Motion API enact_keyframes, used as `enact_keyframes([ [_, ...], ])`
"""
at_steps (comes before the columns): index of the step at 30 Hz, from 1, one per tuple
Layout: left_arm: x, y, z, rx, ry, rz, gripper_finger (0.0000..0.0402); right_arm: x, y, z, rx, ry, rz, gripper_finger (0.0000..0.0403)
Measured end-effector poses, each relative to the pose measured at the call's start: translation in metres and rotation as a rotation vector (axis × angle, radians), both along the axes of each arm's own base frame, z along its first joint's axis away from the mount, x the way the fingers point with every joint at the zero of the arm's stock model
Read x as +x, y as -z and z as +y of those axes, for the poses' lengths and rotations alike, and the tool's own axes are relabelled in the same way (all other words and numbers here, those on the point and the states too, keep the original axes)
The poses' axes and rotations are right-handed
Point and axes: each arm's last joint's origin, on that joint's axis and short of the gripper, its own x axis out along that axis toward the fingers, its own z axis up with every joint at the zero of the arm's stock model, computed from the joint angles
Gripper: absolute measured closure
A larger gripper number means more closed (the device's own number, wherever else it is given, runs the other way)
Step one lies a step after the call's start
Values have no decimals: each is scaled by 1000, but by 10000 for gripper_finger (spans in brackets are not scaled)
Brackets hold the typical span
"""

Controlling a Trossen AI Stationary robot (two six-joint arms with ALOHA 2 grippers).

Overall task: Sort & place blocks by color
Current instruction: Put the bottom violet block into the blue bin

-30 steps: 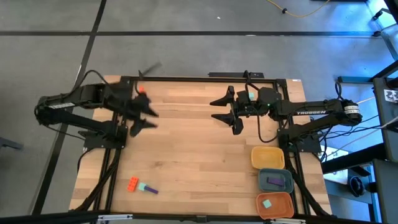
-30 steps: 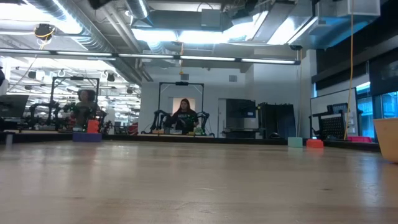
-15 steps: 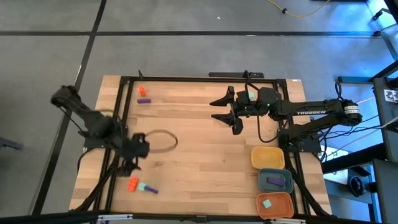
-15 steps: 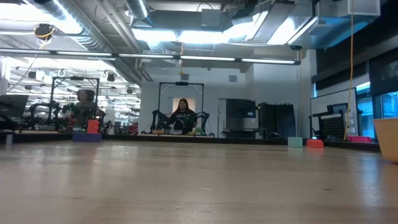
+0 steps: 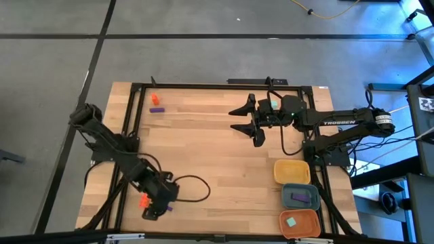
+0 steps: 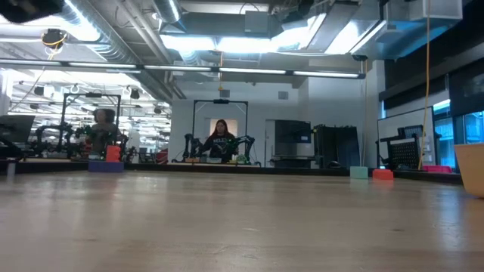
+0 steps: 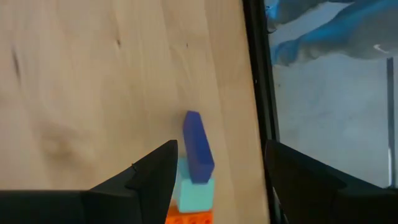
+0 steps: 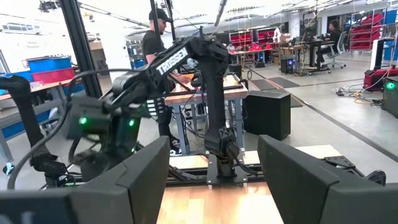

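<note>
Three blocks (image 7: 196,177) — purple, teal, orange — lie touching at the worktop's (image 5: 224,163) near-left edge; the left end effector (image 7: 214,168) hovers part open, empty, straddling them — next, descend and close.

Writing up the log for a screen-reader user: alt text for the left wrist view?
The open left gripper hangs over the wooden table near its edge, its fingers either side of a row of three touching blocks: purple block, teal block, orange block.

The wooden table (image 5: 217,149) carried three trays (image 5: 296,196) at its near right, and small blocks (image 5: 156,103) far left.
</note>
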Motion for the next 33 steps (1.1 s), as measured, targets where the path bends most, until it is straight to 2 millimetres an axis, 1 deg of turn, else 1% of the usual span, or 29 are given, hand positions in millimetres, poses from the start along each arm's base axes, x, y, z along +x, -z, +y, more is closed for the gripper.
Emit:
enact_keyframes([
  [3, 2, 8, -8, 18, -21, 31, 167, 0, 0, 0, 0, 0, 0, 157],
  [8, 5, 19, -23, 71, -29, 27, 167, 0, 0, 0, -3, 1, 0, 157],
  [12, 4, 32, -30, 132, -28, 50, 167, 0, 0, 0, -5, 1, 4, 157],
  [17, 3, 43, -34, 172, -12, 74, 167, 0, 0, 0, -7, 1, 4, 156],
  [24, 3, 44, -33, 220, 21, 45, 167, 0, 0, 0, -8, 1, 4, 156],
  [33, 3, 51, -36, 226, 47, 78, 167, 0, 1, 0, -8, 2, 6, 157],
])
